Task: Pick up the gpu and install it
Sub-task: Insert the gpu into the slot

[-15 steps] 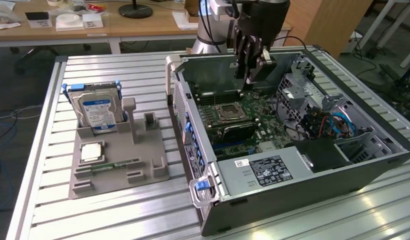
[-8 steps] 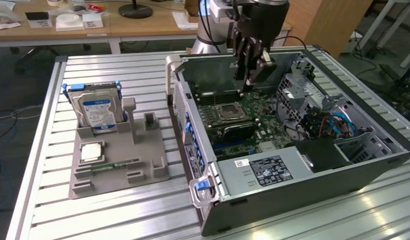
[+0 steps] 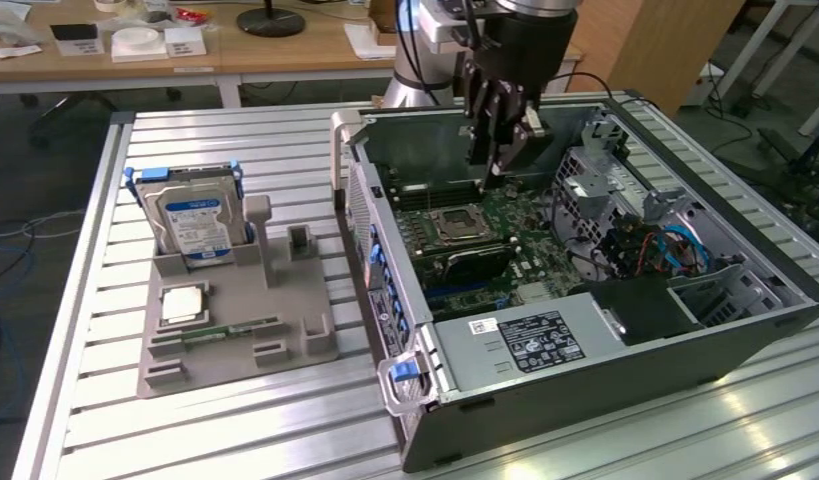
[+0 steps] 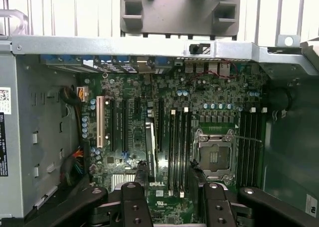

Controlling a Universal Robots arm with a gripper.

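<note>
The gripper hangs inside the open computer case with its jaws spread and empty, above the gpu, which stands on edge in a motherboard slot, apparently seated and needing no support.

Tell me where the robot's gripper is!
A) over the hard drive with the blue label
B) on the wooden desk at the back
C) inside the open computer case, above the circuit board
C: the gripper hangs over the motherboard inside the open computer case, away from the hard drive.
</note>
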